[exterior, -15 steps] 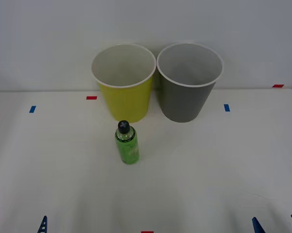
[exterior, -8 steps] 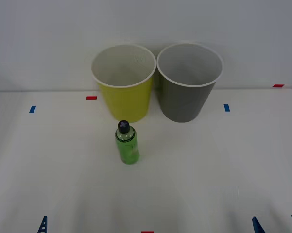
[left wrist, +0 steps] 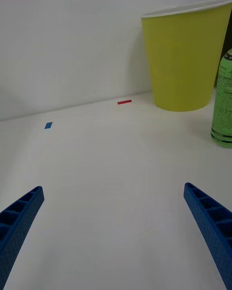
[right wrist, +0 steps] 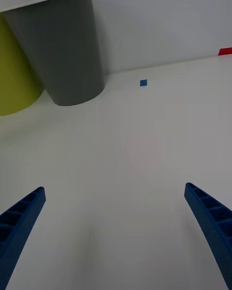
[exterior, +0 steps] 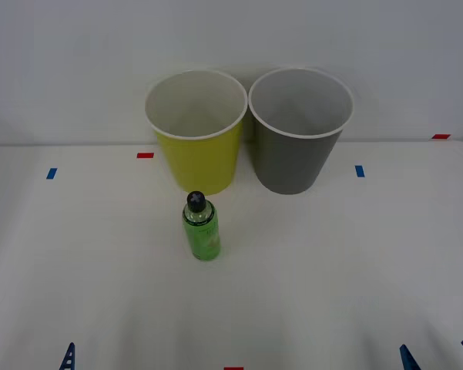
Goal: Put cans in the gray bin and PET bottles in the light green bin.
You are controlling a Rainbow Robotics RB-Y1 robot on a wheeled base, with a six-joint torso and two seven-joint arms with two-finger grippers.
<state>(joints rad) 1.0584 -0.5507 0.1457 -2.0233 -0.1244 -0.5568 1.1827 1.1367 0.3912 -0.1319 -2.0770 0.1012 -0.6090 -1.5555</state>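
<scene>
A small PET bottle (exterior: 201, 229) with a green label and black cap stands upright on the white table, just in front of the light green bin (exterior: 197, 131). The gray bin (exterior: 300, 129) stands beside that bin, on its right. Both bins look empty inside. My left gripper (exterior: 29, 353) sits open at the table's near left edge, well short of the bottle (left wrist: 223, 101). My right gripper (exterior: 439, 354) rests open at the near right edge, with nothing between its fingers. The wrist views show the light green bin (left wrist: 186, 60) and the gray bin (right wrist: 60, 48) farther off.
Small red and blue tape marks dot the table: red (exterior: 145, 155) and blue (exterior: 52, 173) at the left, blue (exterior: 360, 171) and red (exterior: 441, 136) at the right, red (exterior: 233, 368) at the front edge. A plain wall rises behind the bins.
</scene>
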